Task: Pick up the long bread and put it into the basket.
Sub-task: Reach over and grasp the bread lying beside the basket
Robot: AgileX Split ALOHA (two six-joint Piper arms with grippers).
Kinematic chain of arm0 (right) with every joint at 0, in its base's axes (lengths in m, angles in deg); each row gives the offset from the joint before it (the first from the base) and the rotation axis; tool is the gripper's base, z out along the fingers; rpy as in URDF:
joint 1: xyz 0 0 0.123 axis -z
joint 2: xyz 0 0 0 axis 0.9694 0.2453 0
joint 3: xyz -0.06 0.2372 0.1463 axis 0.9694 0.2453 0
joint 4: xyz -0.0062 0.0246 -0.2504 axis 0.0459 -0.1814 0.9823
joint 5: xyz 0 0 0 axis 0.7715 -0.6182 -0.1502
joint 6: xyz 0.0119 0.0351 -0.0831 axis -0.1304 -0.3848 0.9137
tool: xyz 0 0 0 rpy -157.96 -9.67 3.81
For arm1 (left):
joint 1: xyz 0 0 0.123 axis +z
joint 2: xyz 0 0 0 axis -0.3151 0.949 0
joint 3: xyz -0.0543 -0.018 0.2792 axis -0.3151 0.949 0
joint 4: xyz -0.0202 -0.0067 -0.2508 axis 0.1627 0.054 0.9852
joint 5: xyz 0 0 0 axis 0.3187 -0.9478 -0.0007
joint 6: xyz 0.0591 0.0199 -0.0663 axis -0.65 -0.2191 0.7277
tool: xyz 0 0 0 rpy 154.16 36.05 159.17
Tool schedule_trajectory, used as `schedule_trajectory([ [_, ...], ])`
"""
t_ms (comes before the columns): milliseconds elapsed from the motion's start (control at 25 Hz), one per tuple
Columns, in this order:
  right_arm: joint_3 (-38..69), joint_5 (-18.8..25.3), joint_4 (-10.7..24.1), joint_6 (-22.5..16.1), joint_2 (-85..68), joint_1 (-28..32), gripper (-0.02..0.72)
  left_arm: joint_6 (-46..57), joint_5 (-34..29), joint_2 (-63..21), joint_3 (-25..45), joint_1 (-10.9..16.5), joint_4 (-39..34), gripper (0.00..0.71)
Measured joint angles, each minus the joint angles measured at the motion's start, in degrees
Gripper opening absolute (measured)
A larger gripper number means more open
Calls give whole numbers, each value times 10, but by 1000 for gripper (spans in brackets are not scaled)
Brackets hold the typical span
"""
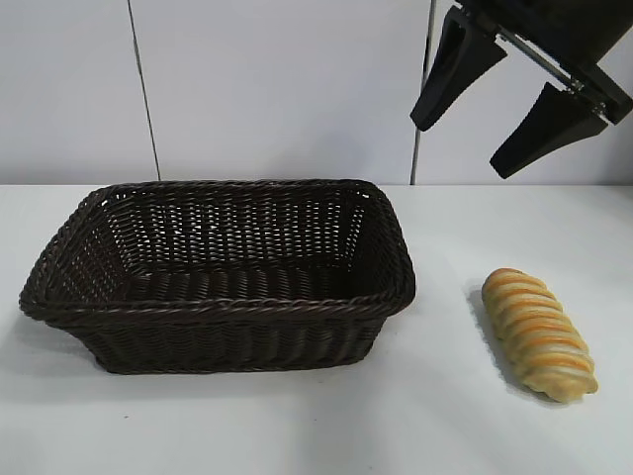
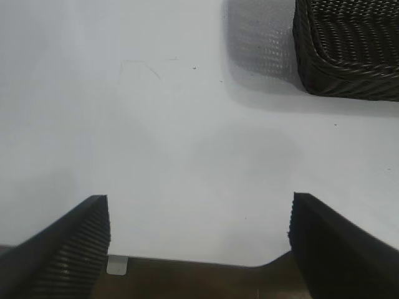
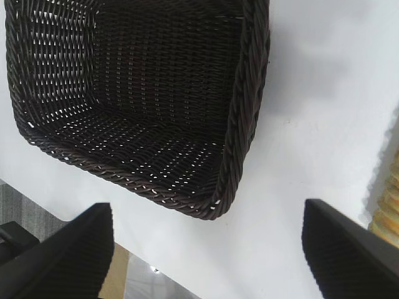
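On the white table [image 1: 297,426] in the exterior view, the basket [image 1: 223,272] sits left of centre with nothing in it, and the long bread [image 1: 539,333] lies flat on the tabletop to its right, apart from it, ridged side up. My right gripper [image 1: 463,148] hangs high at the upper right, above and behind the bread, fingers spread wide, holding nothing. My left arm doesn't show here.

Left wrist view: my left gripper [image 2: 198,240] is over bare table near the table's edge, fingers [image 2: 68,246] wide apart, nothing between them. A corner of the basket [image 2: 349,50] shows farther off, with its shadow beside it.

Right wrist view: my right gripper [image 3: 209,252] looks down with fingers [image 3: 68,252] spread and empty. The basket [image 3: 246,124] fills the upper left of the frame, inside bare. A sliver of the long bread [image 3: 389,205] shows at the frame's edge, on the table beside the basket, not touching it.
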Motion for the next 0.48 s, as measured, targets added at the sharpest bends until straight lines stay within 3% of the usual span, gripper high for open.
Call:
schedule_trajectory([
  [80,-58,8,21,-26,0,0,568,0,0,0,0,0,0,573],
  [240,-160,18,114,-107,0,0,568,0,0,0,0,0,0,573],
  [480,-169,21,224,-136,-3,0,568,0,0,0,0,0,0,573],
])
